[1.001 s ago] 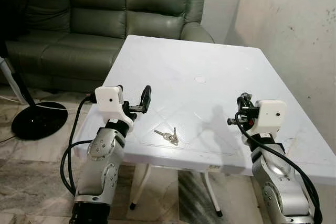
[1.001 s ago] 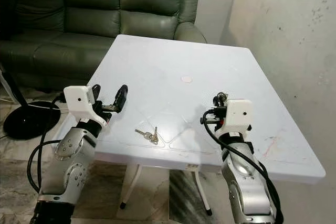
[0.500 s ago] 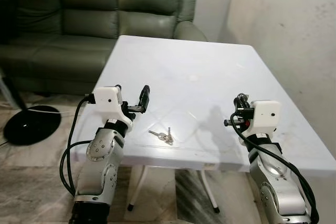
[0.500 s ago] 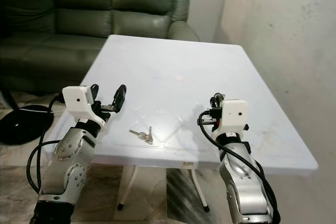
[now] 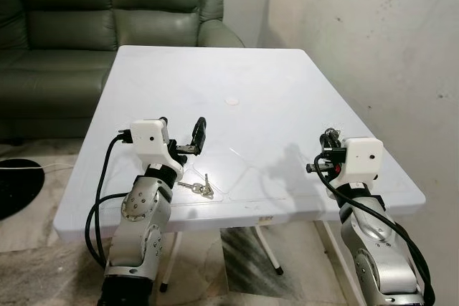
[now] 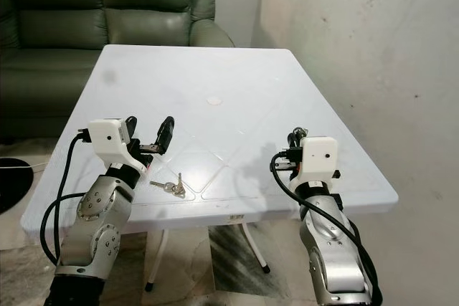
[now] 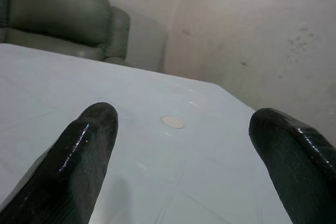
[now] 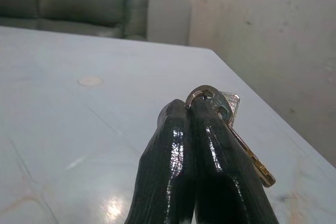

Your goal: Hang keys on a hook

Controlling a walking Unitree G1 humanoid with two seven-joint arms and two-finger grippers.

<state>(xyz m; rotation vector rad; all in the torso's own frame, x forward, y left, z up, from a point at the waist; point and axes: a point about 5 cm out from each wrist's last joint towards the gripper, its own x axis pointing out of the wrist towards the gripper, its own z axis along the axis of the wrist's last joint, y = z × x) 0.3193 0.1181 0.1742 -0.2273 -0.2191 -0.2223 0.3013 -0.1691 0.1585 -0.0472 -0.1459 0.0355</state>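
right wrist view shows the right gripper [image 8: 197,109] clamped on a key ring [image 8: 202,94] with a silver and a brass key, above the white table [image 5: 237,69]. a second bunch of keys [image 5: 197,188] lies on the table, just beside the left gripper [image 5: 183,137], whose fingers are spread apart.

The right gripper [image 8: 191,109] has its two black fingers [image 8: 173,166] pressed together on a key ring with keys [image 8: 231,114], which stick out beside the fingertips. Beyond the tips lie a white table [image 8: 79,129] and a green sofa [image 8: 79,1].
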